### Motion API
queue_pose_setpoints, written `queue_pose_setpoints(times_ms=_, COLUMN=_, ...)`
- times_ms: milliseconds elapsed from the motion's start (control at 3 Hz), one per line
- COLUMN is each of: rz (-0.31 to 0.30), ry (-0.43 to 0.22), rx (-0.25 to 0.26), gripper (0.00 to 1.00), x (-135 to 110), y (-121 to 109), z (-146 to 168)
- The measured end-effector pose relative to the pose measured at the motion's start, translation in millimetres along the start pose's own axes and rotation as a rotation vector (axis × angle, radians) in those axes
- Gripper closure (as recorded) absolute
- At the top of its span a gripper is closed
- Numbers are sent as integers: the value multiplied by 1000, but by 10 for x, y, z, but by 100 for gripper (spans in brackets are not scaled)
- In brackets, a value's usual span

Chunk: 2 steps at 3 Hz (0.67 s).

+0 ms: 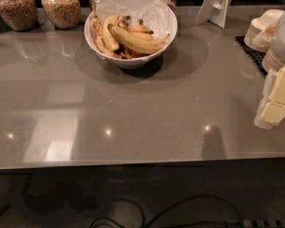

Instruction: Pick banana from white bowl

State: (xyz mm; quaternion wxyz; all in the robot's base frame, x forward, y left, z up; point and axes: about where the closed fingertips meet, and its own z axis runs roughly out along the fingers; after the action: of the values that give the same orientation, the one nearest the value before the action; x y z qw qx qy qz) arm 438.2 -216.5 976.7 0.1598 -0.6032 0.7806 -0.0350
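Note:
The white bowl [133, 61], deep and lined with crinkled white paper, stands at the back centre of the grey counter. The banana [138, 42], the longest one, smooth yellow with dark ends, lies across the top of the pile from left to right. A shorter plump banana [109, 36] and brown-spotted bananas [98, 36] lie beside and under it. My gripper [276, 101], white with cream-yellow pads, hangs at the far right edge of the view. It is well above the counter, well away from the bowl and holds nothing that I can see.
Glass jars of grain [15, 7] [61, 4] stand along the back left. A white sign stand [216, 6] is at the back right. Stacked cream bowls [265, 26] sit on a black mat [251, 51]. The counter's front edge [133, 164] runs across the view, with cables below.

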Motion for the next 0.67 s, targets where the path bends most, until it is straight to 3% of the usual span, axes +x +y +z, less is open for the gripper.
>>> queue_pose_setpoints(times_ms=333, rz=0, ry=0, rx=0, gripper=0, x=0, y=0, z=0)
queue_pose_setpoints(times_ms=667, rz=-19, ry=-70, rx=52, gripper=0, x=-94, y=-88, z=-21)
